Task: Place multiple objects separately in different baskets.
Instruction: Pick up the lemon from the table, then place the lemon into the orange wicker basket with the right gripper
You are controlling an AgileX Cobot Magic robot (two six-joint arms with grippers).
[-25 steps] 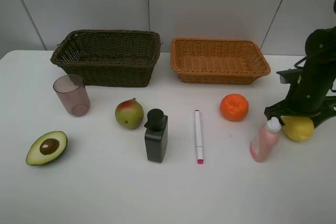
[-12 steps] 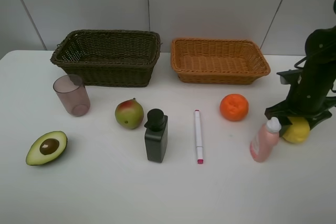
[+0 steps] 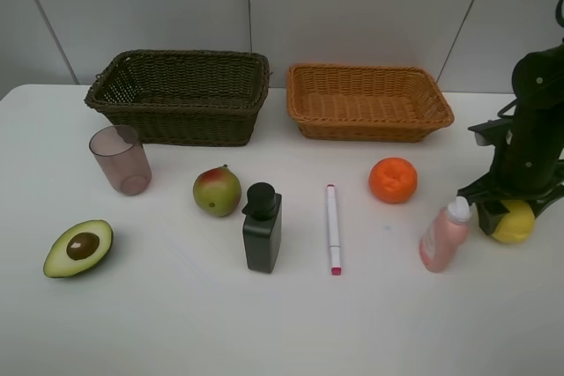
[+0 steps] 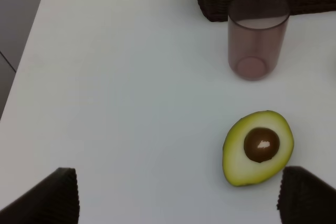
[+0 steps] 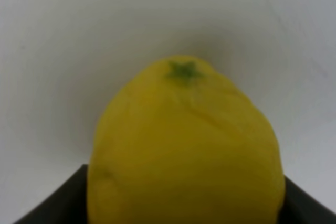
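A: Right side, holding what?
B: Clamped on the lemon [image 3: 515, 223]. Right gripper [image 3: 509, 209] closed on its sides, low over the table [image 3: 176, 323]. Fills the wrist view, wedged between the dark fingers [image 5: 52, 208]. Touching the table or just off it, cannot tell.
A: Around it?
B: Small pink bottle [image 3: 443, 237] just beside the gripper, toward the other arm's side. Orange [image 3: 393, 180] farther that way. Orange-tan basket [image 3: 370, 132] beyond that, well apart from the gripper; dark basket [image 3: 176, 125] farther still.
A: Left?
B: Left gripper [image 4: 181, 195] spread wide, gripping nothing. Halved avocado [image 4: 257, 148] just ahead of one fingertip, mauve cup [image 4: 258, 35] past that.
A: Risks?
B: Could slip out: round, smooth skin, narrow fingers. Could also clip the pink bottle when swinging toward a basket; tall, narrow, easy to topple. Safer to lift clear before crossing.
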